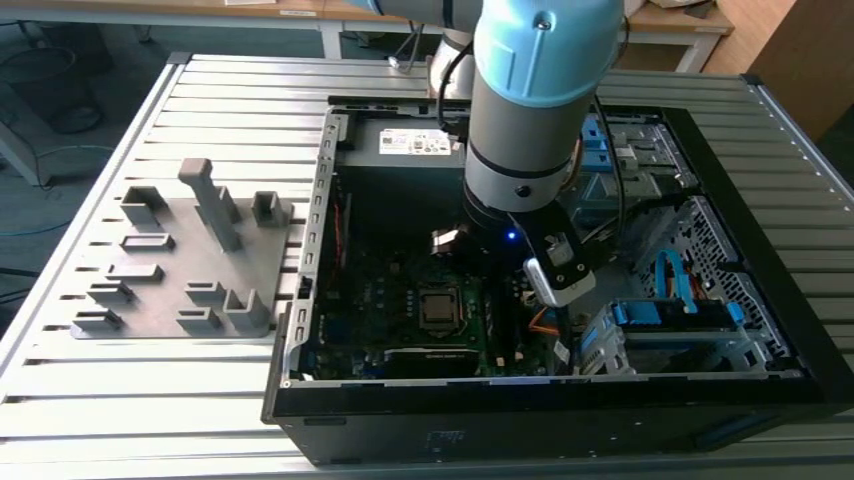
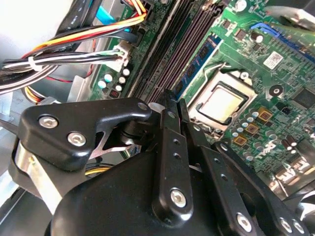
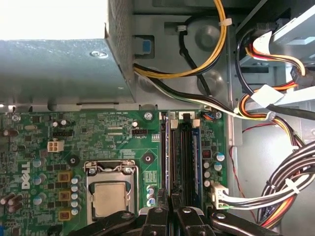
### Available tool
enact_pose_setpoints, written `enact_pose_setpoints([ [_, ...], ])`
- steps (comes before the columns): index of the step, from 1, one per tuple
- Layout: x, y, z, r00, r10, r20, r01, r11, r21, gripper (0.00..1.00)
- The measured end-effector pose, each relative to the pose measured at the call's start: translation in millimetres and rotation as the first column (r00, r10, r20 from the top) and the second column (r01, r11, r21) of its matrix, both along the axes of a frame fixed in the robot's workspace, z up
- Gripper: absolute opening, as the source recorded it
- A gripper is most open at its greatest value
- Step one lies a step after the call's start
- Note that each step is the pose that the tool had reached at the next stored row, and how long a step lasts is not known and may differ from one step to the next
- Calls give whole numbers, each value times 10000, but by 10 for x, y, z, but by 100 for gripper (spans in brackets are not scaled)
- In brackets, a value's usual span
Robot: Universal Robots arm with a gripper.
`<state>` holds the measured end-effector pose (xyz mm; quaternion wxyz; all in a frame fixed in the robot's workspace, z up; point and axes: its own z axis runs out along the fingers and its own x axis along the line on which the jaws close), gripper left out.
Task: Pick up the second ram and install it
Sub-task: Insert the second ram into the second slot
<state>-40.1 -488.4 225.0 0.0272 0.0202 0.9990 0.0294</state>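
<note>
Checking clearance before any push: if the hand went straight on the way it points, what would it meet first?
Probably the memory slots on the motherboard: the hand points at them, beside the CPU socket. Depth is unclear.

Motherboard (image 3: 123,142): green, fine pale traces, gold-brown square components. CPU socket (image 3: 109,194): silver frame, dull beige-grey lid. RAM slots (image 3: 179,157): black, one edged blue. Cable bundle (image 3: 275,194): black, white, orange, yellow, red strands. Gripper (image 2: 173,110): glossy black, silver screw heads. Arm (image 1: 534,70): light blue cap over grey. Fixture blocks (image 1: 187,260), at 9 o'clock of case (image 1: 561,425): plain grey. Case: black. Desk (image 1: 134,410): silver ribbed slats.
</note>
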Motion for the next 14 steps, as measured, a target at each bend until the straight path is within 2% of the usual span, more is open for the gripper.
enact_pose_setpoints([
  [14,-1,61,-69,10000,3,0,-3,10000,1,14],
])
